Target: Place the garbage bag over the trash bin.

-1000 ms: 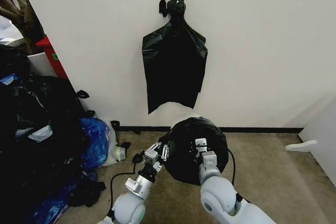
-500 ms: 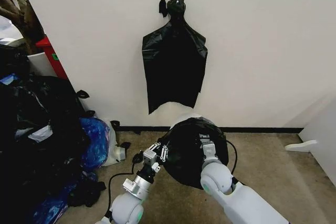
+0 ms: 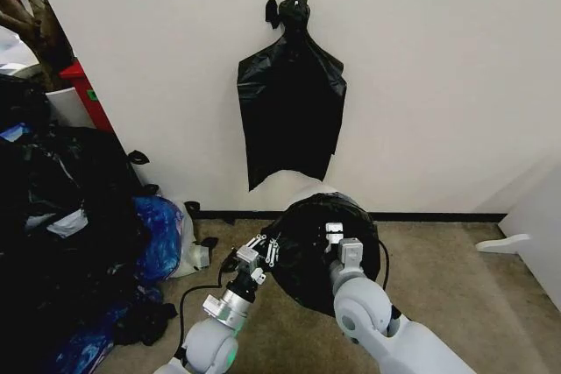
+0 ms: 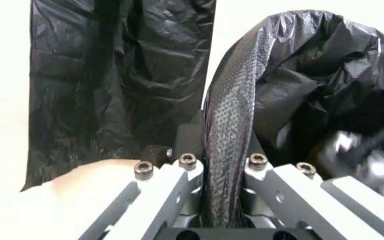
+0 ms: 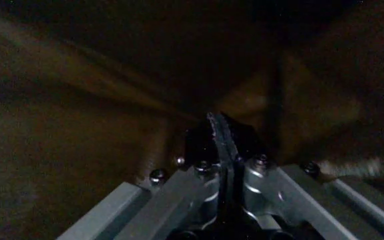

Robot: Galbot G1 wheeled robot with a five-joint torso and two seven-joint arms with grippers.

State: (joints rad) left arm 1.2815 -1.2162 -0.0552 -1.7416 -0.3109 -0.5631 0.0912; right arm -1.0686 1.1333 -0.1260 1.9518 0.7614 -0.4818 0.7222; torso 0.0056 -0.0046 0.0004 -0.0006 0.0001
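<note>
The garbage bag (image 3: 320,247) is a glossy black dome spread around the trash bin, whose cream wall (image 3: 294,185) peeks out behind it by the white wall. At the bag's left side, my left gripper (image 3: 266,251) is shut on a stretched band of black plastic (image 4: 227,150) that runs between its fingers (image 4: 178,172). My right gripper (image 3: 334,234) reaches down inside the open bag. In the dark right wrist view the right gripper (image 5: 220,142) is shut on a thin fold of the bag (image 5: 217,125).
A flat black bag hangs from a wall hook above the bin. A heap of stuffed black bags (image 3: 61,216), a blue bag (image 3: 159,236) and a white jug (image 3: 195,253) crowd the left. Bare floor (image 3: 447,278) lies to the right, bounded by a white panel (image 3: 539,225).
The right gripper has crept slightly farther down inside the bag. The left arm has barely moved, still holding the bag's edge. The bag's mouth has shifted slightly.
</note>
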